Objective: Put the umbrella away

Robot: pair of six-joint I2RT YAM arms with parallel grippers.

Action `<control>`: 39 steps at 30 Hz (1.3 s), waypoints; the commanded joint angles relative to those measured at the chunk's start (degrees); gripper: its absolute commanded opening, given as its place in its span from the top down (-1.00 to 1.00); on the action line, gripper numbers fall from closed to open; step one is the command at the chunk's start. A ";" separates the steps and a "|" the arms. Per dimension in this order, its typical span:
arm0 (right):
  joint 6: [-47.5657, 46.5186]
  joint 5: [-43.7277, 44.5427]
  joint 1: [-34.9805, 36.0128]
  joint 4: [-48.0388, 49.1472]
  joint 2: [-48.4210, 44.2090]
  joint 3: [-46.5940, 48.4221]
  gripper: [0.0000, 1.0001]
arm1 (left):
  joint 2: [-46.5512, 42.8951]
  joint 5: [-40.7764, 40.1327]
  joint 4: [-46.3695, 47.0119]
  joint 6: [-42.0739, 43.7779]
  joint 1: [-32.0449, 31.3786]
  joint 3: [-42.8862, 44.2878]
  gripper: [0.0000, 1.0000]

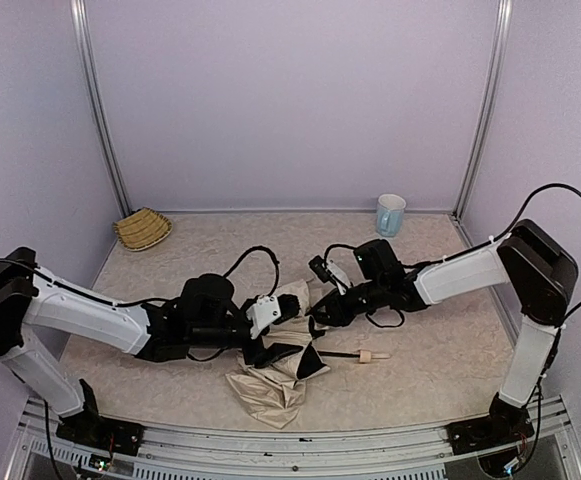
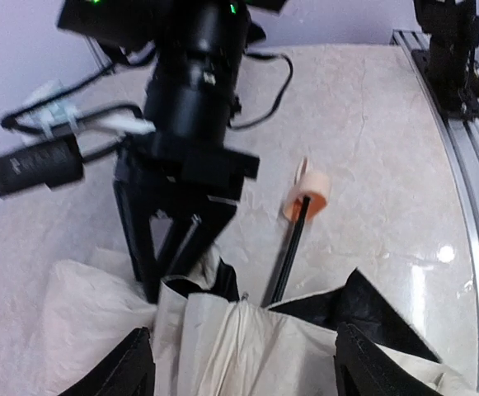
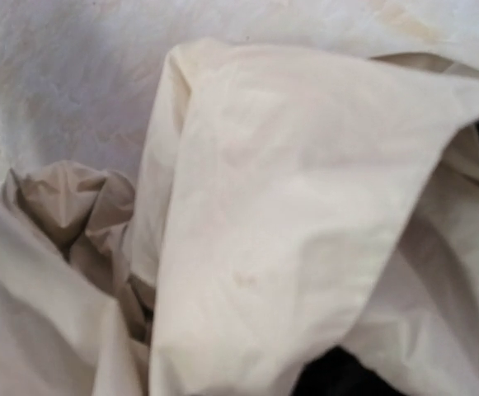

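Cream crinkled fabric of the umbrella (image 1: 267,386) lay bunched on the table (image 1: 440,350), roughly centre, just ahead of the gap between the two arm bases. Canopy was collapsed and rumpled, with dark patches showing among the folds. Thin black shaft (image 2: 287,260) ran out of the fabric toward the robot's right and lay flat on the table. It ended in the small tan handle (image 1: 375,356), which was clear of the fabric.

Left end effector (image 2: 247,363): open. Its black fingers (image 2: 132,367) stood wide apart at the bottom of the left wrist view. Canopy folds filled the space between them, and I couldn't see either finger pinching the cloth.

Right end effector (image 2: 158,276): came at the canopy from the right, tips pointed down into the fabric next to the left one. The right wrist view was mostly cream cloth up close, fingers not visible. From the left wrist view the tips sank into the folds, so I couldn't tell if it was closed on the fabric or only pressing into it.

Both arms reached inward and met over the canopy end of the umbrella, well short of the handle.

Woven straw basket (image 1: 142,228) sat at the far left corner of the table. Pale blue mug (image 1: 390,214) stood upright near the far right corner. Both were well apart from the umbrella.
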 commanded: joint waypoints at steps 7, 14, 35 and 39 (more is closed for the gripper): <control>-17.35 5.43 0.27 -22.71 -11.37 4.03 -0.13 | -22.49 -3.89 0.78 -7.46 -3.20 -4.58 -0.54; -27.45 11.13 4.62 -33.93 -9.38 4.68 -0.53 | -26.37 -12.55 -11.31 -24.81 -3.20 -9.26 -0.23; -38.96 22.43 10.61 -30.34 -0.76 6.24 0.92 | -22.07 -10.73 -16.82 -48.85 -3.04 -17.53 -0.57; -40.37 24.16 10.61 -23.66 -5.38 3.50 1.00 | -20.96 -8.66 -10.13 -44.94 -2.95 -20.09 -0.59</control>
